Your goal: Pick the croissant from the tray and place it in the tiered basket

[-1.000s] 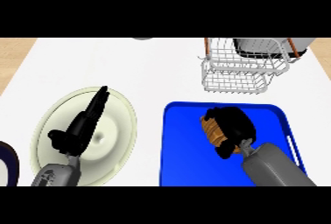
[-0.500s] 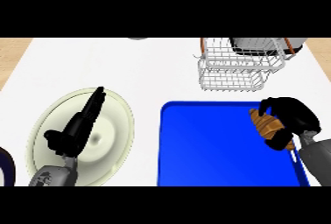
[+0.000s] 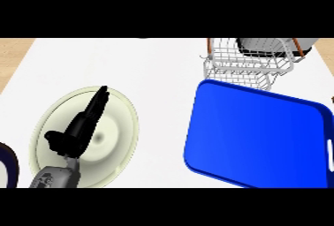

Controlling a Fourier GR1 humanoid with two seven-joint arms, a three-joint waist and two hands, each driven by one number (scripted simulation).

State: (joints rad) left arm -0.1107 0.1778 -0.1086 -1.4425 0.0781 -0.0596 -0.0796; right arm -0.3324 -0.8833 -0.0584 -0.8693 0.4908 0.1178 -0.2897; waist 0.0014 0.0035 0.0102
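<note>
We see no croissant — the blue tray (image 3: 254,141) lies bare beside the tiered basket (image 3: 251,64); our left robot hand (image 3: 81,126) rests straight-fingered over a plate (image 3: 124,132).

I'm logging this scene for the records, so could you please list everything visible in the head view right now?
tray: one, blue, right half of the counter, nothing showing on it.
basket: one, white wire, tiered, at the far right behind the tray.
plate: one, pale cream, left of the tray, partly under the left robot hand.
dark rim: one, navy, cut off at the left edge; cannot tell what it is.
counter: one, white, with a wood-coloured strip at its far left.
croissant: none in view.
left robot hand: one, black, fingers straight, over the plate, on a grey forearm.
right robot hand: not in view.
</note>
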